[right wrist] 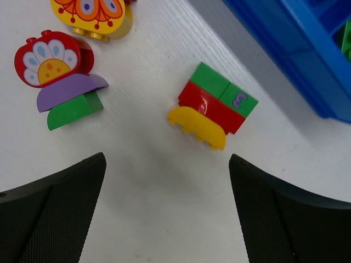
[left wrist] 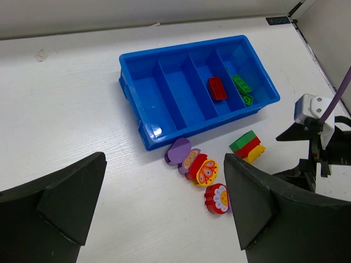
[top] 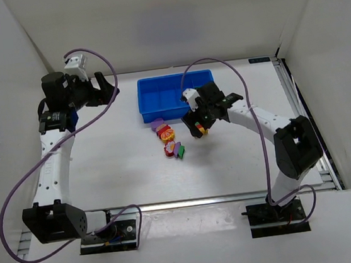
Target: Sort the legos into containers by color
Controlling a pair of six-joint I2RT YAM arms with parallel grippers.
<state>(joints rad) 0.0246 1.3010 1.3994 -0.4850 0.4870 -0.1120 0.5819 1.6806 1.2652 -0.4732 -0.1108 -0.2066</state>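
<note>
Jaws wide open on both my arms, nothing held. My right gripper (right wrist: 166,164) hangs over a little green-red-yellow stack (right wrist: 211,112), just off the near right corner of the tray (top: 151,99). My left gripper (left wrist: 164,164) is up by the worktop's far left. The tray's mid far edge, with green blocks (left wrist: 241,86) in the right-end slot and a red block (left wrist: 217,88) next door. The loose blocks (left wrist: 200,170) sit along its front.

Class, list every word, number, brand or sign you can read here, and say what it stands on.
No words can be read, only one number.
On the dark label at the far edge: too small to read.
On the green lego: a purple number 3.
</note>
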